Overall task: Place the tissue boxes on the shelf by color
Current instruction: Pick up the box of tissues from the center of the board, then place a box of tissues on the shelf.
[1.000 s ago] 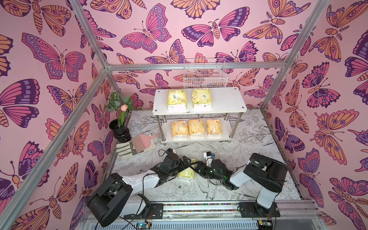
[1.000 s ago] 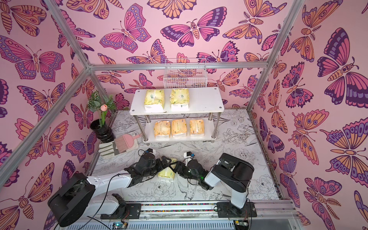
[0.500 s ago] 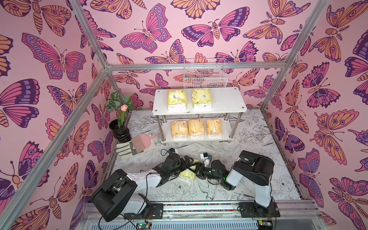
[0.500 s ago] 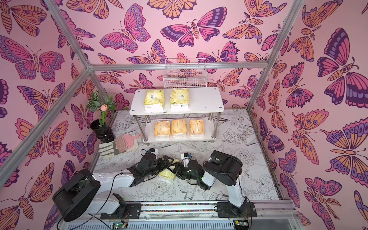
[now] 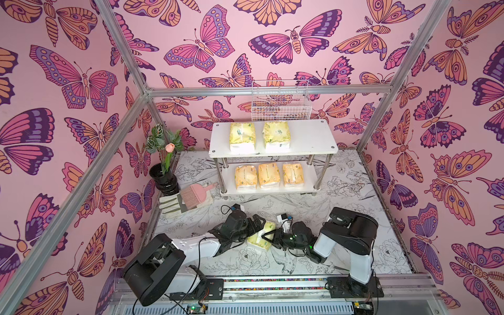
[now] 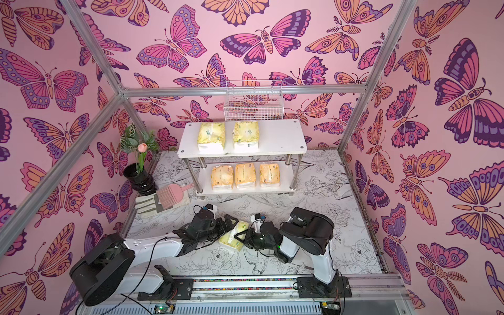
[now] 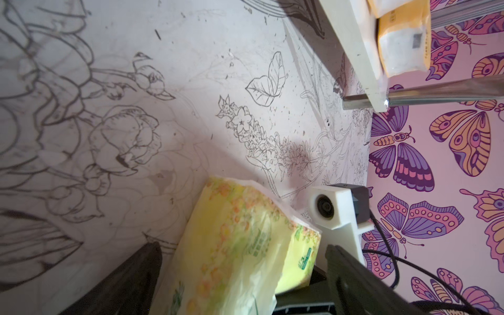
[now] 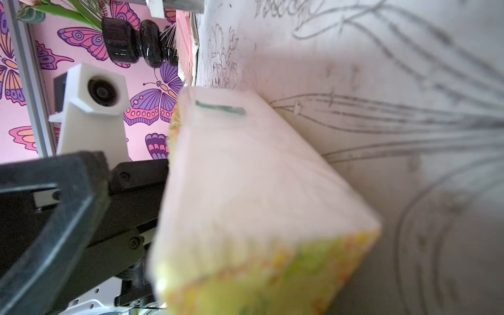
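Butterfly walls (image 5: 81, 81) close in on three sides, and the flower-printed table (image 5: 346, 191) runs right up to them. The widest free stretch of table is off to the shelf's right and in the strip between the shelf and the arms.

The shelf (image 5: 308, 136) stands at the back, just in front of a wire basket (image 5: 281, 109). Two pale yellow-green packs (image 5: 242, 133) sit side by side toward the left of its top board, so the right end is bare out to the edge. Three orange packs (image 5: 268, 174) fill most of the lower board between the posts.

In the back left corner a black vase (image 5: 163, 177) stands with a pink brush (image 5: 193, 193) lying just beside it, clear of the arms.

Both arms reach low toward the middle near the front. The sixth pack (image 5: 261, 237), pale yellow-green, is tilted between them, well short of the shelf. The left gripper (image 7: 241, 246) has its jaws spread wide to either side of the pack. The right gripper (image 5: 268, 237) is at the pack's opposite end, but I can't tell whether its jaws have clamped.
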You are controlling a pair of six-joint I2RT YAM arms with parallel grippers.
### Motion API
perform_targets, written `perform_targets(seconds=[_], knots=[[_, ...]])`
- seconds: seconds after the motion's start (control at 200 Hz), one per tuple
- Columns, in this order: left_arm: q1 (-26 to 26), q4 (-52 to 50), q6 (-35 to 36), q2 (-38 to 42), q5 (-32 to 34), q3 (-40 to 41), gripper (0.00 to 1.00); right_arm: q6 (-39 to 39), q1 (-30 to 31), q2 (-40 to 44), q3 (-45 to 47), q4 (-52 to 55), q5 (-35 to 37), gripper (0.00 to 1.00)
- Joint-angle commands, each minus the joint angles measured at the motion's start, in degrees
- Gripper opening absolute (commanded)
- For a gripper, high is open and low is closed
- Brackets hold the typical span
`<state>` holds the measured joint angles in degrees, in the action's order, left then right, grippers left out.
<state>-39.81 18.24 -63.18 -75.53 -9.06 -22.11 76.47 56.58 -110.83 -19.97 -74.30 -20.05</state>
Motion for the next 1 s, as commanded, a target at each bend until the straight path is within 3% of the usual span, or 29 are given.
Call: perform_targets(seconds=[0.0,0.16,0.26,0.365,0.551,0.726,0.991], knots=[[-0.18,-10.7,3.99,4.83,0.16,-3.64,1.0,-0.84,-1.0,2.74,1.23,2.4,-0.84,0.16],[1.51,-22.95,11.14,11.28,2.46,-10.08,1.0,-0.5,-2.66,8.33,2.31,4.76,-3.12,0.16],[2.39,-33.46,18.25,14.33,3.49,-16.01,1.0,-2.67,-3.0,15.22,2.22,12.44,-4.27,0.16],[2.8,-42.72,25.96,16.72,3.61,-22.25,1.0,-6.56,-3.78,25.84,0.6,26.27,-5.32,0.15],[3.35,-54.13,36.8,19.89,2.28,-31.14,1.0,-17.78,-6.56,44.75,-8.19,61.57,-5.75,0.15],[4.72,-59.58,41.72,22.21,-0.6,-37.35,1.0,-22.67,-12.7,55.12,-14.5,78.36,-8.0,0.15],[6.43,-64.27,44.8,20.67,-6.47,-45.44,1.0,-31.66,-22.39,59.85,-28.15,97.41,-14.16,0.14]])
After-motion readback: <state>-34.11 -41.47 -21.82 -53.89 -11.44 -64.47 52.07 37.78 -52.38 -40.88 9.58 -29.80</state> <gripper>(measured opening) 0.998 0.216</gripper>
